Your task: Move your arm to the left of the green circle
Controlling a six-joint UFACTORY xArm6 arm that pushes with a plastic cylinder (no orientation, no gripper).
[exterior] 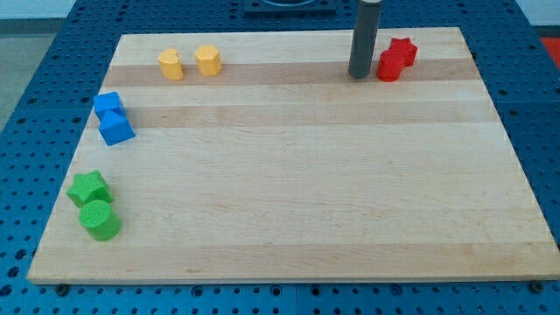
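Note:
The green circle is a short green cylinder near the board's bottom left corner. A green star-shaped block touches it just above. My tip is at the view's top, right of centre, far up and to the right of the green circle. It stands just left of a red cylinder, which touches a red star-shaped block.
Two blue blocks sit together at the left edge above the green ones. A yellow heart-like block and a yellow hexagon sit at the top left. The wooden board lies on a blue perforated table.

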